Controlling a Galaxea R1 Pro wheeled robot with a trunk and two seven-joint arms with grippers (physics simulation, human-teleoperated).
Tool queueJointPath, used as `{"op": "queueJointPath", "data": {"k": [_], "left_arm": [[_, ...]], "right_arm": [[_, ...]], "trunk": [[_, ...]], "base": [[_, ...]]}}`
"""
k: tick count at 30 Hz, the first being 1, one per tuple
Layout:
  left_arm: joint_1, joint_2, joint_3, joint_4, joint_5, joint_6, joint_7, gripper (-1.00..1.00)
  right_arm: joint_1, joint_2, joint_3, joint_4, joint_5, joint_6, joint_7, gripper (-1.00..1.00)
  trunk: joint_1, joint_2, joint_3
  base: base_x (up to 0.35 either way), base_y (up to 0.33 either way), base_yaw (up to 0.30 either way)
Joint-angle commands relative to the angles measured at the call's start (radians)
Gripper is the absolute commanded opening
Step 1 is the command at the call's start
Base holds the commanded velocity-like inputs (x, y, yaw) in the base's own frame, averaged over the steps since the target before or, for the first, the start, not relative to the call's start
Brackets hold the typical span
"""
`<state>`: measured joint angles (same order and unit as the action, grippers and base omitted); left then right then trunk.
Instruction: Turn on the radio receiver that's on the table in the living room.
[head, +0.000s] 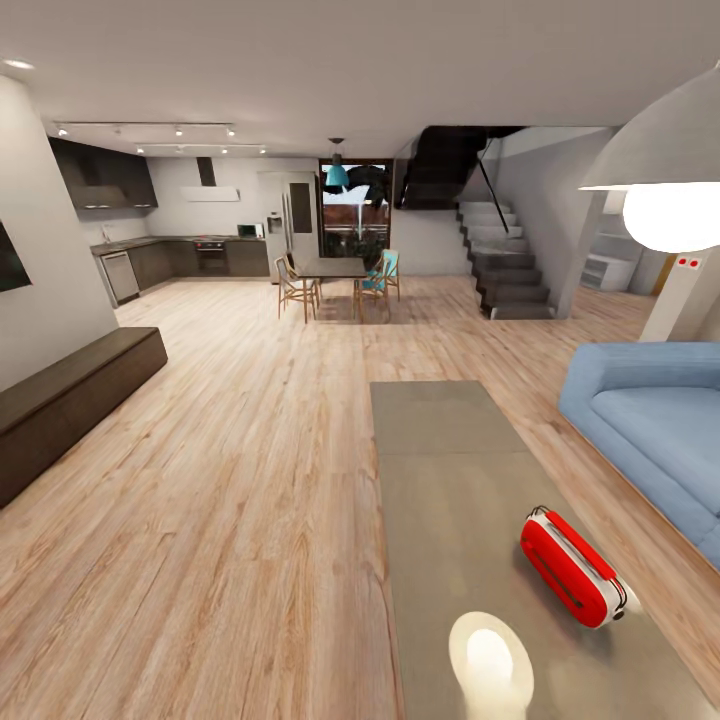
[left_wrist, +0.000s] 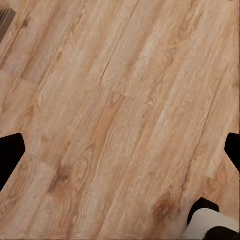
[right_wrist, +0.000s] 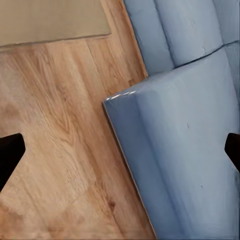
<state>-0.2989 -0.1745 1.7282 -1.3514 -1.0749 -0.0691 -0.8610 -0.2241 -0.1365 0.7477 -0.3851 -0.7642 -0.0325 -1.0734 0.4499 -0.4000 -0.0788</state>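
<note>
Head view showed the radio receiver (head: 572, 567) standing upright on the near right part of the grey counter (head: 440, 470), close to the counter's right edge, with a bright lamp reflection (head: 490, 660) on the slab just beside it toward the robot. Left wrist view looked down on bare wood plank floor (left_wrist: 120, 100); the left gripper (left_wrist: 120, 150) was spread wide, its dark fingertips (left_wrist: 10, 150) showing at the two sides of the frame with nothing between them. Right wrist view showed the right gripper (right_wrist: 120, 150) likewise spread and holding nothing, hanging over the blue sofa's (right_wrist: 185, 150) arm and the strip of floor between the sofa and a corner of the counter (right_wrist: 50, 20). The likely risk was that a reach for the dial from this low position would clip the sofa arm or the counter edge, or nudge the radio off the nearby edge. Farther off, the dark low bench (head: 70, 400) ran along the left wall and the white pendant lamp (head: 670, 190) hung at the upper right. Beyond them stood the dining table (head: 330, 268) with chairs, the staircase (head: 505, 265) and the dark-cabinet kitchen (head: 150, 260), none of them in the way.
</note>
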Motion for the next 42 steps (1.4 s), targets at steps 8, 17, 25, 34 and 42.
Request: {"op": "queueJointPath", "data": {"k": [8,17,25,34,42], "left_arm": [[0.0,0.0,0.243,0.139,-0.175,-0.232,0.008,1.0],[0.0,0.0,0.417,0.238,-0.423,-0.337,0.058,1.0],[0.033,0.031,0.541,0.458,-0.666,-0.361,0.196,1.0],[0.125,0.153,0.557,0.664,-0.712,-0.358,0.203,1.0],[0.129,0.16,0.557,0.672,-0.711,-0.357,0.204,1.0]], "right_arm": [[0.093,0.008,0.013,0.151,0.013,-0.047,0.266,1.0],[0.158,0.016,0.015,0.309,0.01,-0.086,0.543,1.0],[0.205,0.017,0.013,0.448,0.006,-0.088,0.863,1.0],[0.237,0.017,0.012,0.456,0.006,-0.09,0.904,1.0],[0.238,0.017,0.01,0.456,0.005,-0.09,0.905,1.0]], "trunk": [[0.0,0.0,0.0],[0.0,0.0,0.0],[0.0,0.0,0.0],[0.0,0.0,0.0],[0.0,0.0,0.0]], "base": [[0.0,0.0,0.0],[0.0,0.0,0.0],[0.0,0.0,0.0],[0.0,0.0,0.0],[0.0,0.0,0.0]]}}
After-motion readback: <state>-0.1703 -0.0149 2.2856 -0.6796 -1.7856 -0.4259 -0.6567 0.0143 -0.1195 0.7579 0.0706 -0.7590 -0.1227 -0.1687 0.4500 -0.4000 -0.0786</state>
